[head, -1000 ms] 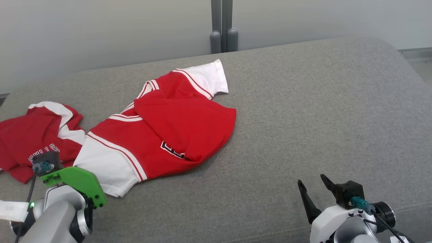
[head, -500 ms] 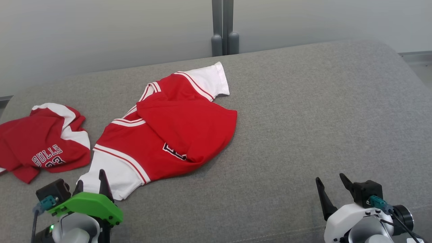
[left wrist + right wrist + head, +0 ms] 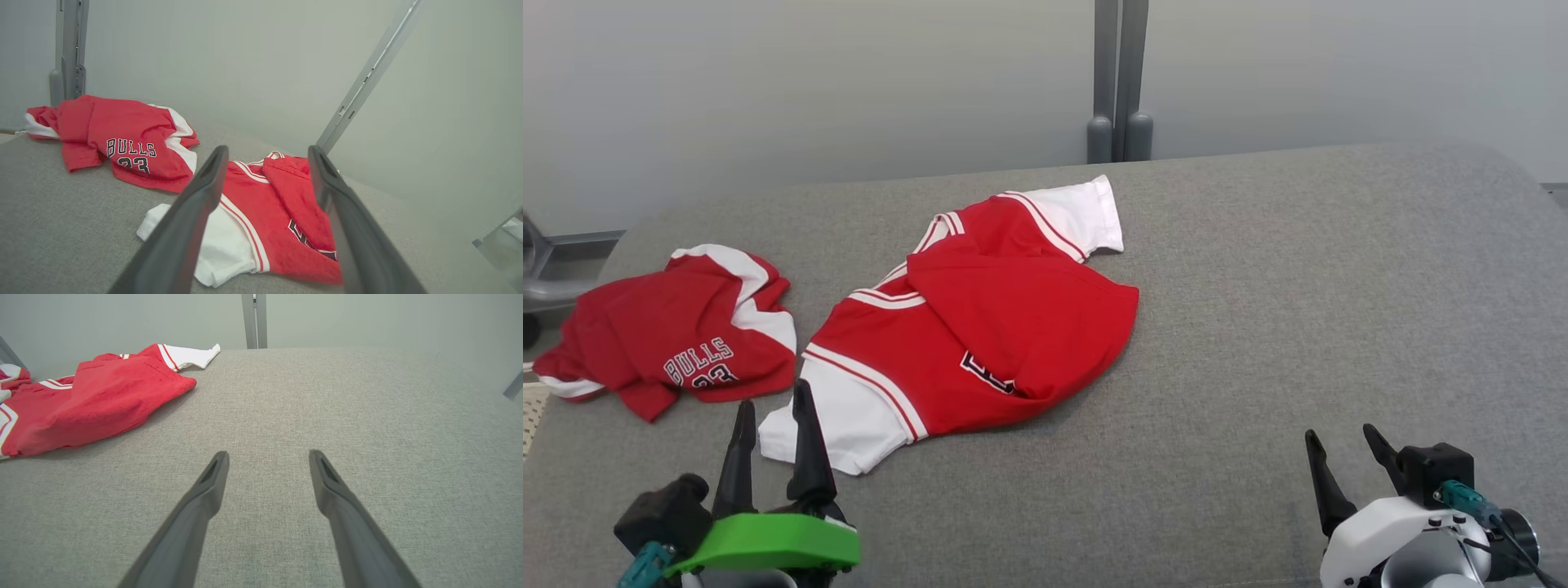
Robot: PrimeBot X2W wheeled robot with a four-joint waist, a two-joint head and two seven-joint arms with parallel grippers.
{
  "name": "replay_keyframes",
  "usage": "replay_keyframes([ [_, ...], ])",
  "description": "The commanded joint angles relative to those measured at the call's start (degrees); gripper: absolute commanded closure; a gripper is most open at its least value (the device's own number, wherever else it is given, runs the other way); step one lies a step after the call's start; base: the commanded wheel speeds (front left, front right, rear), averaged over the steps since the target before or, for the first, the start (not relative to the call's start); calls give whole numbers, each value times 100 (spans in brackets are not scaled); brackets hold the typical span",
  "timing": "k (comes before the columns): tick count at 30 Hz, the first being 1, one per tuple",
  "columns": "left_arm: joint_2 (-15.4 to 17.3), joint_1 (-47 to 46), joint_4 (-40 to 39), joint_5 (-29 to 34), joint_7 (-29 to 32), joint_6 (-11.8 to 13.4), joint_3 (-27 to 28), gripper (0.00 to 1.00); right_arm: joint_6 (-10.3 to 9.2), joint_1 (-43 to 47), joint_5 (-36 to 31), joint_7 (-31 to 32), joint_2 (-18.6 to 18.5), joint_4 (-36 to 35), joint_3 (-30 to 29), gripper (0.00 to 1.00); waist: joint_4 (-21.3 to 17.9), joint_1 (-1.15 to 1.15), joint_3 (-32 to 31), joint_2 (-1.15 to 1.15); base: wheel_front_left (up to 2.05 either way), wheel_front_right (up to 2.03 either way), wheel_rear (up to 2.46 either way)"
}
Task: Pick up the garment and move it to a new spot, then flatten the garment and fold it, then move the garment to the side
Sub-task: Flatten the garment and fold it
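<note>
The red-and-white garment [image 3: 1005, 327] lies crumpled left of the grey cushion's [image 3: 1298, 286] middle, with a second jersey [image 3: 678, 327] at its left edge. The left gripper [image 3: 773, 396], wide and empty, sits just beside the garment's near sleeve; the right gripper [image 3: 1339, 433], wide and empty, is near the front-right corner

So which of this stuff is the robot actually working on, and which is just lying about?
In the job: middle red-and-white jersey, likely; left gripper and right gripper, both open; grey cushion under it.
Lying about: crumpled BULLS jersey at the left; grey post behind.
</note>
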Motion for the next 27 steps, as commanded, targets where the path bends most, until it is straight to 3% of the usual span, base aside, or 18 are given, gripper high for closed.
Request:
replay_keyframes([
  [1,-116,263,-108,349,-2,-201,148,0,-6,90,84,-74,-12,20,-3,0,130,0,-111,0,0,0,0],
  [5,-250,635,-178,1084,-1,-418,284,0,-6,135,147,-215,-12,43,-16,0,214,0,-185,0,0,0,0],
  [11,-335,1087,-221,1713,-2,-491,418,0,-6,236,178,-363,-13,87,4,0,299,0,-275,0,0,0,0],
  [21,-398,1330,-84,2023,-2,-652,601,0,-6,234,30,-341,-12,30,57,0,499,0,-281,0,0,0,0],
  [27,-449,1158,-53,2086,-3,-782,540,0,-6,-246,-7,133,-9,100,338,0,699,0,-172,0,0,0,0],
])
